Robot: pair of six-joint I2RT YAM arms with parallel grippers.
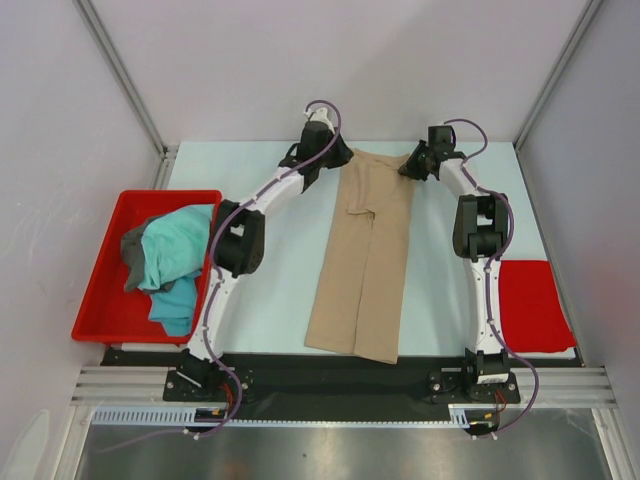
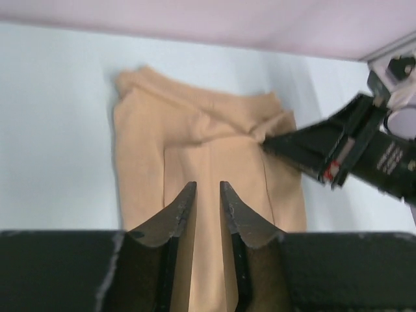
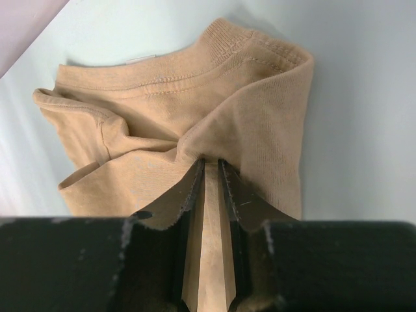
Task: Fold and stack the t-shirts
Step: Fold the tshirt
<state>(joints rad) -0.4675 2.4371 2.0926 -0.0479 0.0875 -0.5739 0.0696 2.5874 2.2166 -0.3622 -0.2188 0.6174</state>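
Now, with our right gripper (image 3: 211,162) nearly closed, we are pinching a fold of the tan t-shirt (image 1: 365,255). Our left gripper (image 2: 208,187) is hovering narrow, seemingly empty, over the corner nearer the red tray (image 1: 100,300). The shirt is lying right of that tray, its long axis parallel to it.

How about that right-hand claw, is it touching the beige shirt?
Touching. The right wrist view shows the right gripper pinching a bunched fold of the beige shirt between its closed jaws.
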